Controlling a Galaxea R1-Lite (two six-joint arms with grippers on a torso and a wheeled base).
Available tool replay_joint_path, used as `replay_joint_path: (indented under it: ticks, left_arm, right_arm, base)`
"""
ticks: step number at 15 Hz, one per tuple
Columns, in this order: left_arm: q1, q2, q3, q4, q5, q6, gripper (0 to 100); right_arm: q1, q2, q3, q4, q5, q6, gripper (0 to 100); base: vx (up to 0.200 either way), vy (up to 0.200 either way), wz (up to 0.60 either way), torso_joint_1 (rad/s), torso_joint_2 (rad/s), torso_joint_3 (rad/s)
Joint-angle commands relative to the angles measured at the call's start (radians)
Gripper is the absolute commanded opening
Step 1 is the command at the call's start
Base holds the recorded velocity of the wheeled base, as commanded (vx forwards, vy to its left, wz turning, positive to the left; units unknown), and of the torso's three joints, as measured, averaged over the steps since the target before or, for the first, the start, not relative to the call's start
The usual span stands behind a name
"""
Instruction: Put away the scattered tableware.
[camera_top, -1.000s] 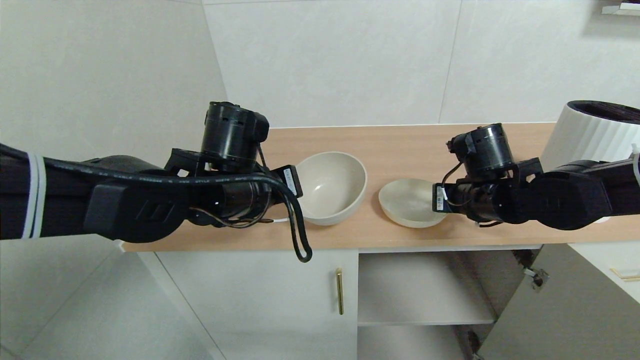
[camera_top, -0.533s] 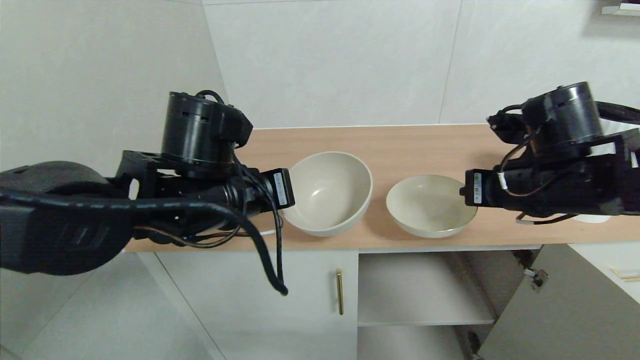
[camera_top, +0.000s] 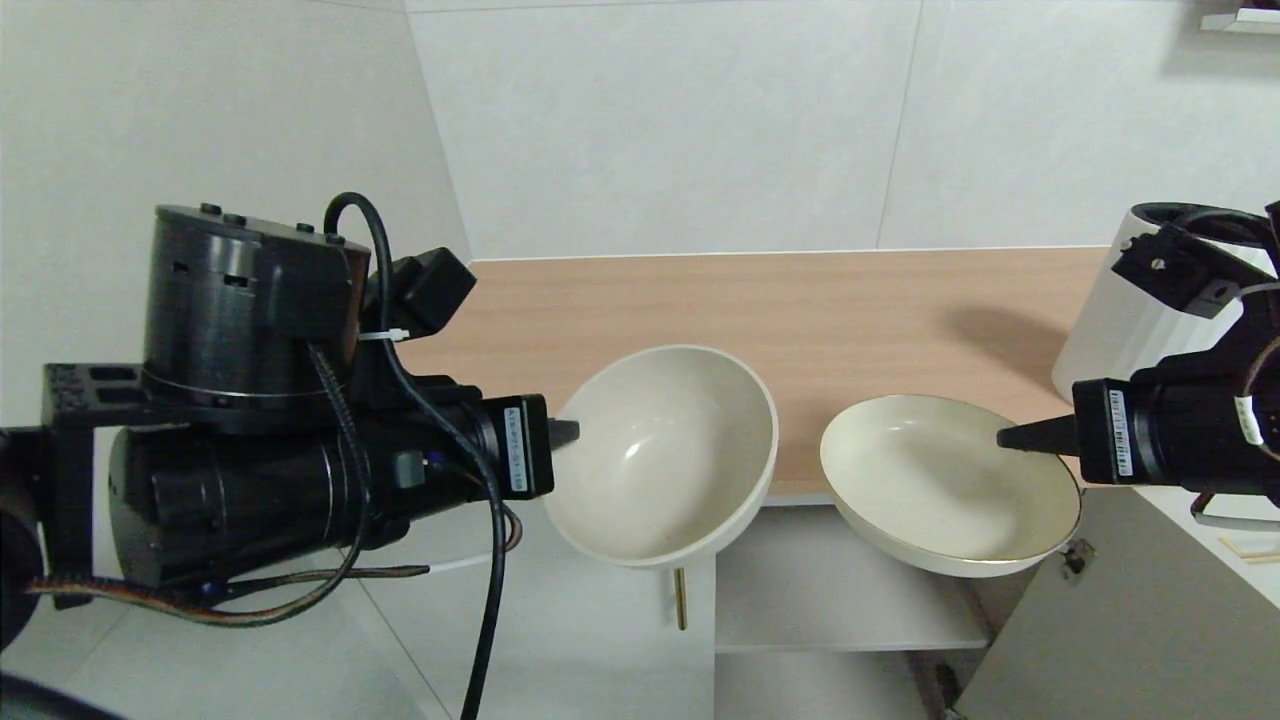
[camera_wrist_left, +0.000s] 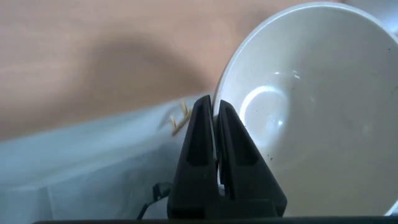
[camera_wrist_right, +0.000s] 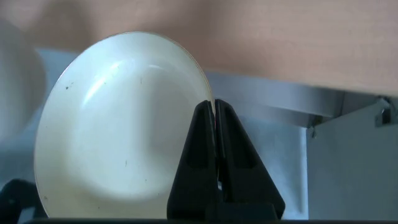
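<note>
A deep cream bowl (camera_top: 660, 455) hangs in the air in front of the wooden counter (camera_top: 780, 300), held by its left rim in my left gripper (camera_top: 566, 433). The left wrist view shows that gripper (camera_wrist_left: 215, 118) shut on the bowl's (camera_wrist_left: 311, 106) rim. To its right a shallow cream bowl (camera_top: 945, 485) is also lifted clear of the counter, pinched at its right rim by my right gripper (camera_top: 1005, 437). In the right wrist view the right gripper (camera_wrist_right: 215, 115) is shut on the shallow bowl's (camera_wrist_right: 118, 124) edge.
A white ribbed container (camera_top: 1130, 310) stands on the counter at the far right. Below the counter, the cabinet's right door (camera_top: 1120, 610) hangs open onto a white shelf (camera_top: 840, 590); the left door with a brass handle (camera_top: 681, 600) is closed. Tiled walls close the back and left.
Both arms have lifted their bowls off the counter and drawn them back toward me, past its front edge. The grips on both rims have held.
</note>
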Motion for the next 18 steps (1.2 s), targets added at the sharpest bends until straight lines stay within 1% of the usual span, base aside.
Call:
replay_joint_path:
  ticks: [1, 4, 8, 18]
  left_arm:
    - [-0.015, 0.015, 0.029, -0.001, 0.001, 0.010, 0]
    - [-0.024, 0.055, 0.034, -0.001, 0.004, 0.013, 0]
    - [-0.028, 0.079, 0.034, -0.003, 0.002, 0.013, 0]
    - [-0.031, 0.092, 0.034, -0.003, 0.004, 0.013, 0]
  right_arm:
    - [-0.001, -0.020, 0.024, -0.001, -0.002, -0.001, 0]
    - [-0.005, -0.015, 0.025, -0.001, -0.003, -0.003, 0]
    - [-0.019, -0.006, 0.029, -0.003, -0.005, -0.006, 0]
    - [-0.051, 0.035, 0.030, -0.017, -0.005, -0.006, 0]
  base:
    - [0.000, 0.000, 0.00, 0.000, 0.00, 0.000]
    - [0.000, 0.000, 0.00, 0.000, 0.00, 0.000]
    - [-0.200, 0.000, 0.00, 0.004, 0.00, -0.002]
    - [0.000, 0.000, 0.00, 0.000, 0.00, 0.000]
